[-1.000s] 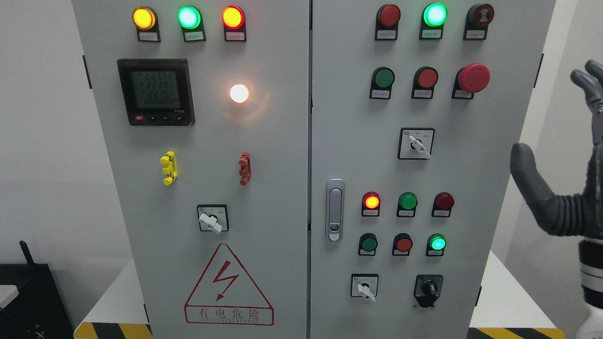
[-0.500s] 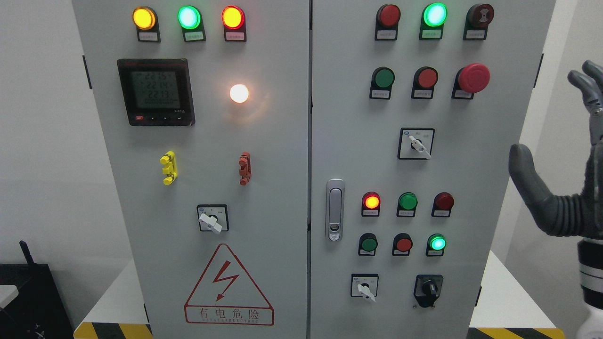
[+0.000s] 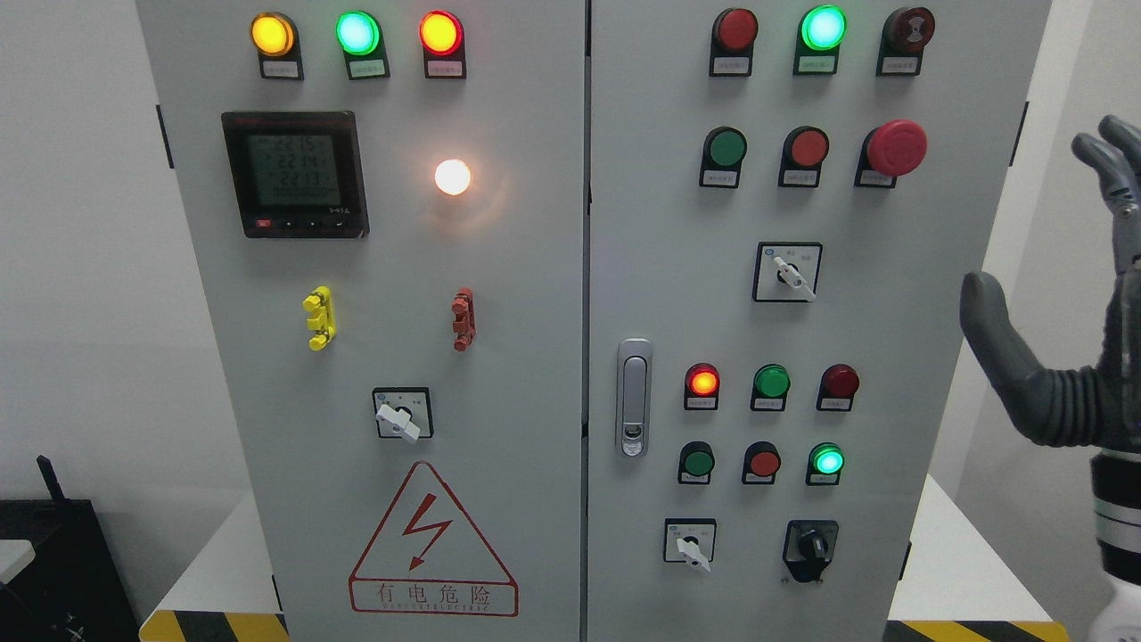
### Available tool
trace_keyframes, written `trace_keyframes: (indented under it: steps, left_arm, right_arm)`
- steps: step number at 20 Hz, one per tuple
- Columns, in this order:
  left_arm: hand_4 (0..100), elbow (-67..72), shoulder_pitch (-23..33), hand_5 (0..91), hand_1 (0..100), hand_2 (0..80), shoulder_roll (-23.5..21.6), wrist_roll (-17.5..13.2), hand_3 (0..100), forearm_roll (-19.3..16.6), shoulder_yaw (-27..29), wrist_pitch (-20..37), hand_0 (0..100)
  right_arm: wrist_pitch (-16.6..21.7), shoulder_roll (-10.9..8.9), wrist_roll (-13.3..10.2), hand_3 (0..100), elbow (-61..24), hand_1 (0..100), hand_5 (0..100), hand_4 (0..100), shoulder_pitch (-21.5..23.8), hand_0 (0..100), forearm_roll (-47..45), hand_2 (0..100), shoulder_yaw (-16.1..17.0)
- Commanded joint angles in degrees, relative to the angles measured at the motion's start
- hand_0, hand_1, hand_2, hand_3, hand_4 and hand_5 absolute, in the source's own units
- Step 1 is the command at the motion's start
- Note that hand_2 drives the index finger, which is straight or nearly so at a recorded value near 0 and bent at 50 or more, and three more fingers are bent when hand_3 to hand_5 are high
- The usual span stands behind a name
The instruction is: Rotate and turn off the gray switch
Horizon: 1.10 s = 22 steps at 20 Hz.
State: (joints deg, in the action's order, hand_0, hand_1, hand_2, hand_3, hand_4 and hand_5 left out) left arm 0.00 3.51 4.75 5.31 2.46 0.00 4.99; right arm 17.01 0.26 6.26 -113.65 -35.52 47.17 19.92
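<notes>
Three rotary switches with pale grey handles sit on the grey control cabinet. One (image 3: 398,417) is on the left door below the yellow and red clips. Another (image 3: 790,273) is on the right door, mid height. The third (image 3: 691,545) is low on the right door. All three handles point down to the right. My right hand (image 3: 1056,285) is raised off the cabinet's right edge, open, with its thumb (image 3: 989,325) nearest the panel and its fingers (image 3: 1110,165) spread upward. It touches nothing. My left arm is out of view.
A black rotary knob (image 3: 809,543) sits beside the lowest grey switch. Lit and unlit push buttons, a red mushroom stop button (image 3: 896,147), a door latch (image 3: 634,397) and a meter display (image 3: 294,174) fill the panel. A black box (image 3: 53,562) stands at lower left.
My right hand has drifted slightly left toward the cabinet edge, still open. The switch handles have not moved.
</notes>
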Motion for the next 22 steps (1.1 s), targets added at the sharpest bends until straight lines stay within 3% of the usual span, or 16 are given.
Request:
trace_keyframes:
  steps: [1,2,6,10,12,14,22]
  left_arm:
    - [0,0.79,0.00,0.0,39,0.0,0.00,-0.04,0,0.00,-0.09,0.02,12]
    - [0,0.79,0.00,0.0,39,0.0,0.00,0.05,0,0.00,-0.09,0.02,12]
    - [0,0.79,0.00,0.0,39,0.0,0.00,0.05,0,0.00,-0.09,0.02,12]
    - [0,0.79,0.00,0.0,39,0.0,0.00,-0.04,0,0.00,-0.09,0.02,12]
    - [0,0.79,0.00,0.0,39,0.0,0.00,0.05,0,0.00,-0.09,0.02,12]
    - [0,0.79,0.00,0.0,39,0.0,0.00,-0.04,0,0.00,-0.09,0.02,12]
    - [0,0.79,0.00,0.0,39,0.0,0.00,0.05,0,0.00,-0.09,0.02,12]
  right_arm:
    - [-0.04,2.38,-0.37,40,1.06,23,32,31,-0.34,38,0.03,9,-1.54]
    - [-0.04,2.64,-0.38,41,1.24,24,42,35,-0.34,37,0.03,10,-2.07]
    - [-0.13,3.25,-0.90,47,2.12,26,69,52,-0.34,34,-0.06,11,-3.13]
    - [-4.60,3.61,-2.92,59,2.56,28,100,76,-0.34,32,-0.06,17,-5.58]
    - [-7.85,3.61,-3.89,70,2.65,30,100,82,-0.34,28,-0.06,25,-6.64]
    - [-8.56,3.70,-3.98,78,2.73,31,100,87,-0.25,24,0.03,32,-7.34]
    - [-13.31,5.45,-4.33,82,2.65,29,100,90,0.01,5,0.11,43,-10.42]
